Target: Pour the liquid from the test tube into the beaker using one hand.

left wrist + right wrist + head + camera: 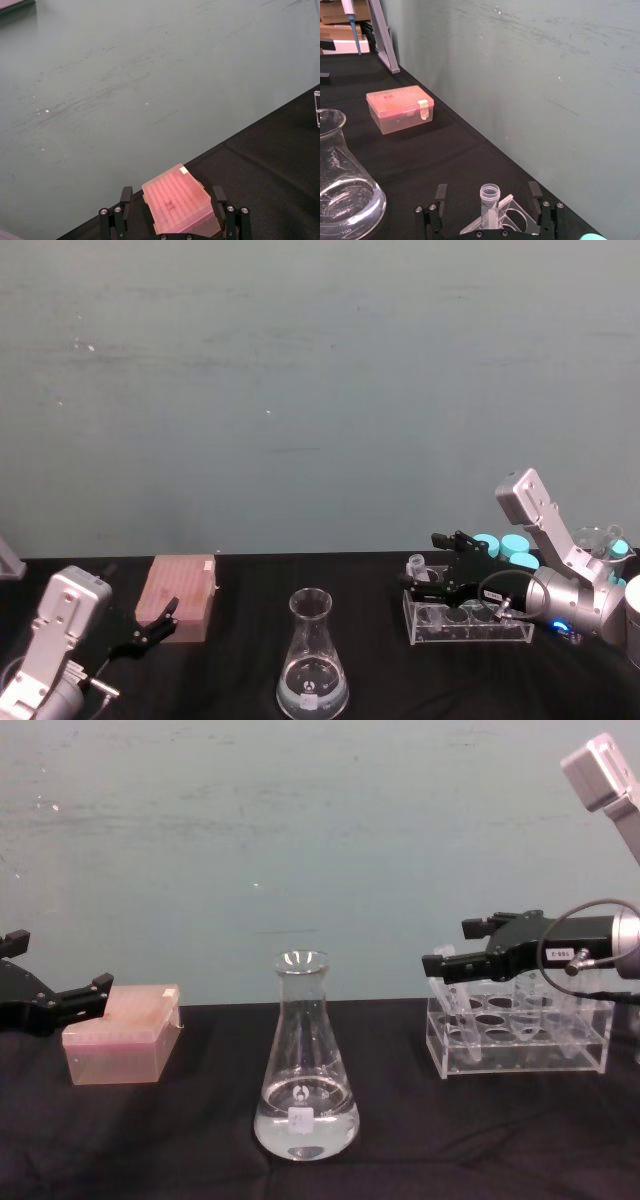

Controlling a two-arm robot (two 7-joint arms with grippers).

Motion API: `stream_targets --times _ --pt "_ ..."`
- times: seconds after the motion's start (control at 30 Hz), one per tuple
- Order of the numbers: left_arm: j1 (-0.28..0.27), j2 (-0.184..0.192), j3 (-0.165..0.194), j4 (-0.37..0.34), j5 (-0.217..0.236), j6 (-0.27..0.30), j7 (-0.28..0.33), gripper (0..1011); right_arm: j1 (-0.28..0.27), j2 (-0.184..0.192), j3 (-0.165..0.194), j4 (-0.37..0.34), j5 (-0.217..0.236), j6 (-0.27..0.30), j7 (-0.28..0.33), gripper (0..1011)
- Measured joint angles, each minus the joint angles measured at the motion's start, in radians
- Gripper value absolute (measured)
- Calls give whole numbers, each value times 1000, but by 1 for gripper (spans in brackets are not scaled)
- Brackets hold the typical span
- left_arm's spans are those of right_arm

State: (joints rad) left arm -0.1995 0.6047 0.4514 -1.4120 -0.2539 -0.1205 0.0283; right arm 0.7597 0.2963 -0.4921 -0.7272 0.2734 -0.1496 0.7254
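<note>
Now the right gripper (490,212) is hovering with jaws apart around the test tube (489,202) in the rack (520,1035), right of the beaker (305,1070); the left gripper (172,222), jaws apart, is idling by the pink box (177,205).

My head camera looks forward and down on the black table (240,660) against the green wall (300,370). My chest camera sits lower and sees the flask (304,1070) from the side at centre, closer. Both share the pink tip box (178,597) at left and the tube rack (470,620) at right. Each wrist camera looks past its own fingers.
</note>
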Motion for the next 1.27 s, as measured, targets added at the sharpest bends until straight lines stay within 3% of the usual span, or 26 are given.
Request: stream_targets --times 1.27 --pt "0 0 0 0 0 0 0 1000 0 0 0 0 0 0 0 1002"
